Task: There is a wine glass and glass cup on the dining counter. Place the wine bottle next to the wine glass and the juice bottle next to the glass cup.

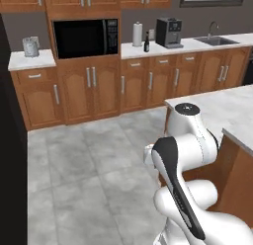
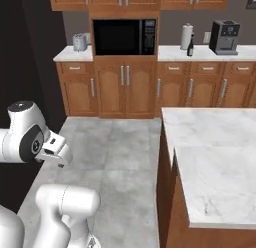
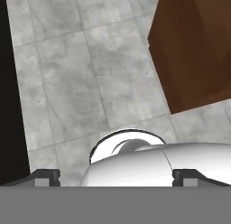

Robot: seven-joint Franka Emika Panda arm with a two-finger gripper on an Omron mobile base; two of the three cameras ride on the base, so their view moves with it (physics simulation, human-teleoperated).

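My gripper [image 3: 115, 178] is spread wide and holds nothing; its two dark tips sit far apart at the bottom of the hand view, aimed down at grey floor tiles [image 3: 67, 83] beside a wood-panelled corner of the dining counter [image 2: 215, 157]. My arm is folded close to my base, near that white marble desk.

The wine bottle [image 1: 147, 43] stands on the far back desk [image 1: 163, 46] against the wall, between a paper towel roll [image 1: 137, 34] and a black coffee machine [image 1: 169, 32], well apart from me across the open floor. It is upright, long axis vertical, slim neck pointing at the ceiling. It is too small here to read its label.

I judge the step in hand to be reaching that bottle. To do it well I should drive closer first, then bring my open gripper in level from the front, closing around the body below the neck while keeping clear of the towel roll just beside it.
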